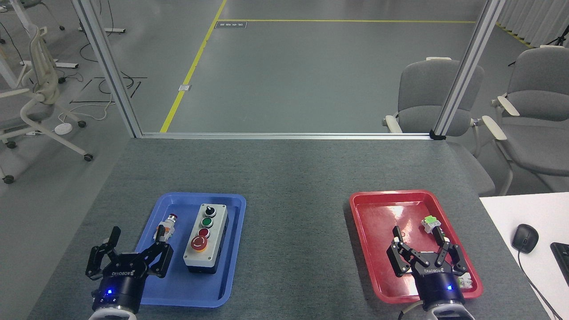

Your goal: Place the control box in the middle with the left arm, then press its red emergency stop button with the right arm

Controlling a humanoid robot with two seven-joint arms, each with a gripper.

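The control box (206,238), light grey on a black base, lies lengthwise in the blue tray (231,266). Its top carries a black knob, a green button, a small red button and the big red emergency stop button (198,243) nearest me. My left gripper (135,240) stands open over the tray's left edge, to the left of the box and apart from it. My right gripper (418,235) is open over the red tray (378,231), holding nothing.
A small white-and-orange push-button part (165,227) lies in the blue tray left of the box, partly behind my left fingertip. A green-and-white part (430,223) sits in the red tray. A white desk with a mouse (524,238) adjoins on the right.
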